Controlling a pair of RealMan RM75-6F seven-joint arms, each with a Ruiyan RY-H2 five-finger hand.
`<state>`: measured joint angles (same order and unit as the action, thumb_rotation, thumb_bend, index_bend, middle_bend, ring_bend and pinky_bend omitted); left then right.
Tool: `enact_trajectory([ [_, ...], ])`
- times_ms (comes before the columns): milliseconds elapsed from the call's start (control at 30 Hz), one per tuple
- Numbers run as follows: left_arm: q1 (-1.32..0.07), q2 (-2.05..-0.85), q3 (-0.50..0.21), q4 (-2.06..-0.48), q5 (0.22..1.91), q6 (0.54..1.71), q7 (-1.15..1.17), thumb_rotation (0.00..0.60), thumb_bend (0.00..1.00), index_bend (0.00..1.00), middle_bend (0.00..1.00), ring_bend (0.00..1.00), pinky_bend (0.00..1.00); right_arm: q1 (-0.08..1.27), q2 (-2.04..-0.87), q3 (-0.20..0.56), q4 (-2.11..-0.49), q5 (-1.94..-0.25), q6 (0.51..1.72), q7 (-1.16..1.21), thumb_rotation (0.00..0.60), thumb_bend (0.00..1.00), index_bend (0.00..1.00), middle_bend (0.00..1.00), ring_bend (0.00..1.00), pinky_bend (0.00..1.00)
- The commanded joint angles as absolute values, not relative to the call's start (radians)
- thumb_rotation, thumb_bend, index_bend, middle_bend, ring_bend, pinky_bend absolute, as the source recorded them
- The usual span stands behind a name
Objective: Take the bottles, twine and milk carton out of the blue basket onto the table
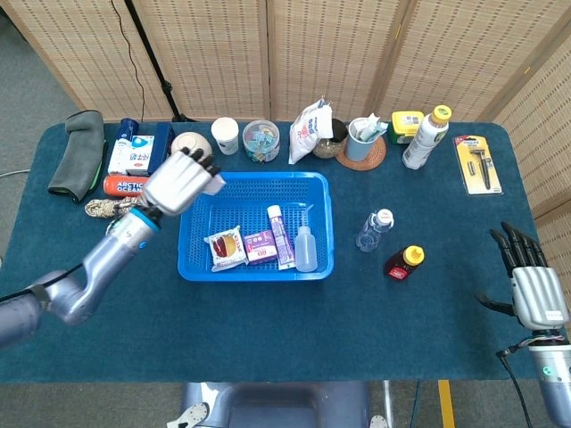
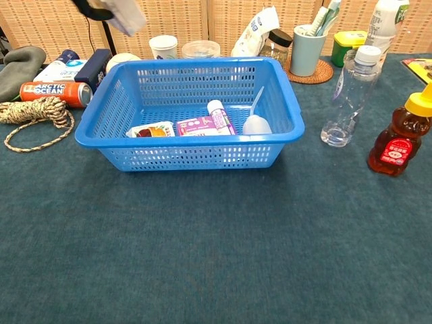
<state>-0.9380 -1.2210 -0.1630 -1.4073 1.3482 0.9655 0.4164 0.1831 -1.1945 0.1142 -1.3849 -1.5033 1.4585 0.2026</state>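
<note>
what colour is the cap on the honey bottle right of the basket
Yellow. The honey bottle has a yellow cap above a red label, clearest in the chest view.
</note>
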Motion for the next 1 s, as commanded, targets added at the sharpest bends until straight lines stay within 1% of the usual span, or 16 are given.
enact_trajectory([
  [33,-0.858,-1.168,-0.11,-1.416,1.368,1.014,0.342,0.6,0.43,0.73,0.46,0.45,0.56,0.183,-1.194,0.113,-1.39,-1.507,1.461,0.199,0.6,0.0,0.0,0.0,0.0,0.07],
  [133,-0.811,-1.168,-0.067,-1.38,1.404,1.034,0.285,0.6,0.42,0.72,0.46,0.45,0.56,0.183,-1.193,0.11,-1.399,-1.516,1.466,0.191,0.6,0.0,0.0,0.0,0.0,0.07],
  [267,-0.774,-1.205,-0.029,-1.322,1.434,1.039,0.232,0.6,0.42,0.72,0.46,0.43,0.55,0.184,-1.195,0.105,-1.408,-1.526,1.468,0.181,0.6,0.0,0.0,0.0,0.0,0.07],
  [367,-0.764,-1.233,-0.016,-1.285,1.45,1.035,0.211,0.6,0.42,0.72,0.45,0.42,0.51,0.185,-1.196,0.103,-1.411,-1.53,1.468,0.176,0.6,0.0,0.0,0.0,0.0,0.07],
  [433,-0.759,-1.255,-0.01,-1.26,1.456,1.028,0.199,0.6,0.42,0.7,0.42,0.37,0.46,0.186,-1.198,0.102,-1.411,-1.532,1.467,0.173,0.6,0.0,0.0,0.0,0.0,0.07],
  [500,-0.755,-1.274,-0.002,-1.243,1.453,1.006,0.184,0.6,0.41,0.62,0.31,0.25,0.35,0.187,-1.199,0.101,-1.411,-1.531,1.463,0.171,0.6,0.0,0.0,0.0,0.0,0.07],
  [633,-0.757,-1.301,0.006,-1.217,1.451,0.967,0.169,0.6,0.38,0.46,0.18,0.1,0.17,0.188,-1.201,0.1,-1.405,-1.531,1.46,0.17,0.6,0.0,0.0,0.0,0.0,0.07],
  [667,-0.758,-1.303,0.008,-1.219,1.445,0.949,0.168,0.6,0.37,0.39,0.12,0.05,0.11,0.189,-1.201,0.099,-1.404,-1.531,1.459,0.172,0.6,0.0,0.0,0.0,0.0,0.07],
  [700,-0.759,-1.298,0.01,-1.228,1.436,0.928,0.171,0.6,0.36,0.28,0.06,0.02,0.05,0.189,-1.201,0.099,-1.404,-1.531,1.459,0.173,0.6,0.0,0.0,0.0,0.0,0.07],
  [733,-0.76,-1.291,0.01,-1.238,1.427,0.913,0.177,0.6,0.35,0.2,0.03,0.01,0.03,0.189,-1.201,0.099,-1.403,-1.531,1.459,0.172,0.6,0.0,0.0,0.0,0.0,0.07],
  [767,-0.759,-1.28,0.005,-1.256,1.414,0.905,0.18,0.6,0.33,0.09,0.0,0.0,0.0,0.189,-1.201,0.099,-1.402,-1.532,1.459,0.173,0.6,0.0,0.0,0.0,0.0,0.07],
  [800,-0.756,-1.271,0.0,-1.27,1.406,0.906,0.18,0.6,0.31,0.02,0.0,0.0,0.0,0.189,-1.201,0.099,-1.402,-1.532,1.46,0.174,0.6,0.0,0.0,0.0,0.0,0.07],
  [833,-0.752,-1.26,-0.007,-1.287,1.397,0.911,0.177,0.6,0.3,0.0,0.0,0.0,0.0,0.189,-1.201,0.099,-1.403,-1.532,1.461,0.175,0.6,0.0,0.0,0.0,0.0,0.07],
  [1000,-0.711,-1.173,-0.039,-1.387,1.351,0.96,0.157,0.6,0.27,0.0,0.0,0.0,0.0,0.186,-1.196,0.1,-1.409,-1.535,1.471,0.179,0.6,0.0,0.0,0.0,0.0,0.07],
])
